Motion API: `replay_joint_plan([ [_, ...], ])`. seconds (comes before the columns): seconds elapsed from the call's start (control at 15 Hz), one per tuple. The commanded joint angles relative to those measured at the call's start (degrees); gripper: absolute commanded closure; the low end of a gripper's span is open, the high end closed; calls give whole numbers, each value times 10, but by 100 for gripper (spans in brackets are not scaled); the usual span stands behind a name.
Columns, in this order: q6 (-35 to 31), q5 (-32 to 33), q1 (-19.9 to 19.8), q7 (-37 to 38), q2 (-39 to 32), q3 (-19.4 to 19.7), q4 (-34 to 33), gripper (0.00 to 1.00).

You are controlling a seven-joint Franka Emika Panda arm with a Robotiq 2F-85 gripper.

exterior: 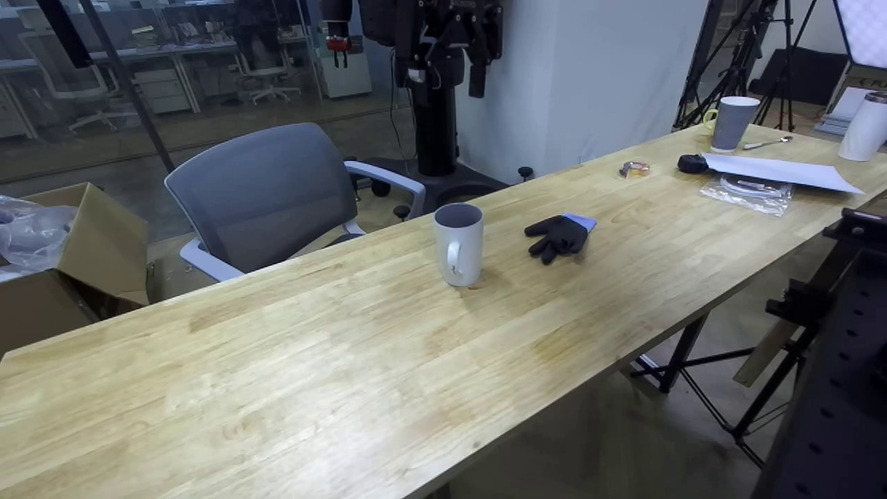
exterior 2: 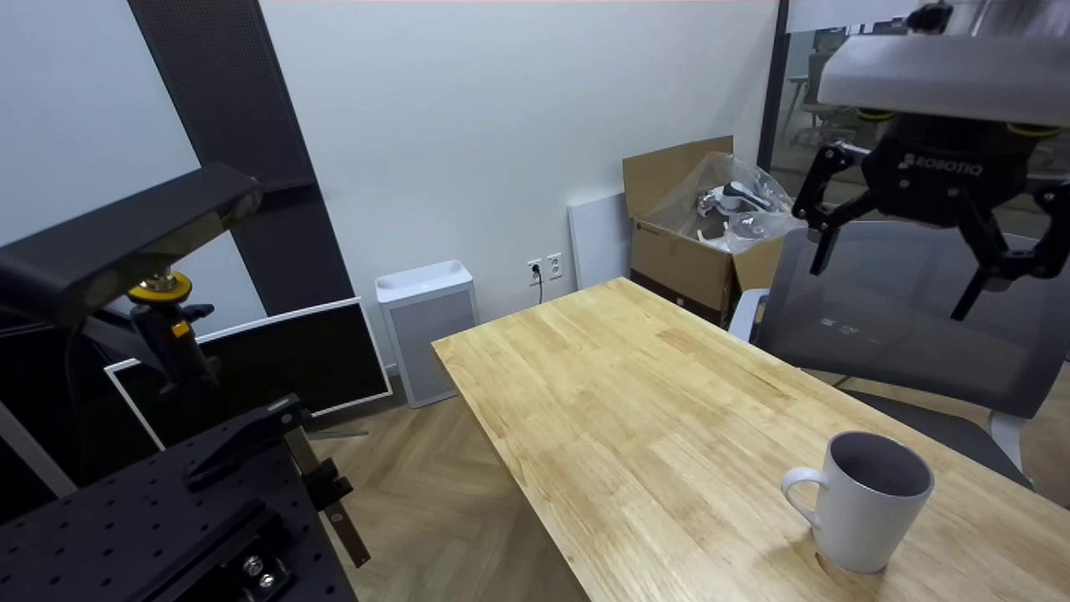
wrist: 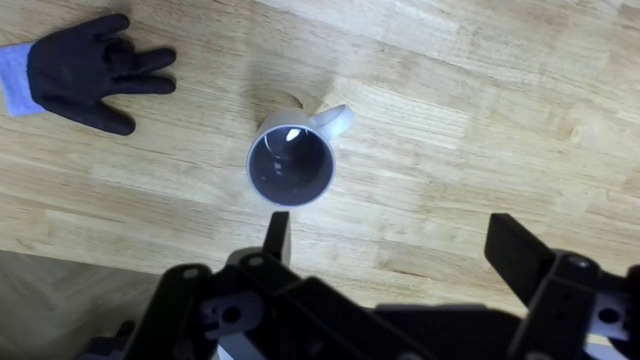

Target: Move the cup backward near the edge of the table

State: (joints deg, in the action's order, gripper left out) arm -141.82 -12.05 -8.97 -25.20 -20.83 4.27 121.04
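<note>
Cup [exterior: 463, 242] stands upright on the table [exterior: 277, 388], mouth up, its handle [exterior: 454, 256] turned away from the edge [exterior: 332, 251] where the chair [exterior: 267, 194] stands. We judge this attitude suitable for a grasp from above, since rim and wall are exposed; the handle, however, slants to one side in the wrist view and may foul a finger.

The gripper [exterior 2: 886, 294] is unloaded — its two fingers stand wide apart, nothing between them, above the tabletop and not touching the cup. The wide gap, we judge, serves to pass over the body without striking it. In the wrist view the cup sits toward one finger rather than midway, so we expect a sideways correction before descent. We assume the chair side counts as backward, but cannot confirm it. The glove [wrist: 70, 75] lies flat near the cup, not touching; we treat it as an obstacle.

The surface is pale wood in strips, with a sheen that suggests low friction — a lift is likely safer than a push near the drop. Farther along lie a paper sheet [exterior: 783, 170] and a bagged cable [exterior: 752, 188]. Around the table we note a cardboard box [exterior 2: 681, 263], a white wall [exterior 2: 501, 125] and a perforated black plate [exterior 2: 109, 535].
</note>
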Motion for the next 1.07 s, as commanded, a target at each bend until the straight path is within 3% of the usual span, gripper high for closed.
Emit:
replay_joint_plan([
  [0.0, 29, 21, -23, 18, -66, -6, -84, 0],
  [0.4, 42, 50, -48, 27, -125, -3, -133, 0],
  [1.0, -10, 99, -46, 84, -162, 10, -128, 0],
])
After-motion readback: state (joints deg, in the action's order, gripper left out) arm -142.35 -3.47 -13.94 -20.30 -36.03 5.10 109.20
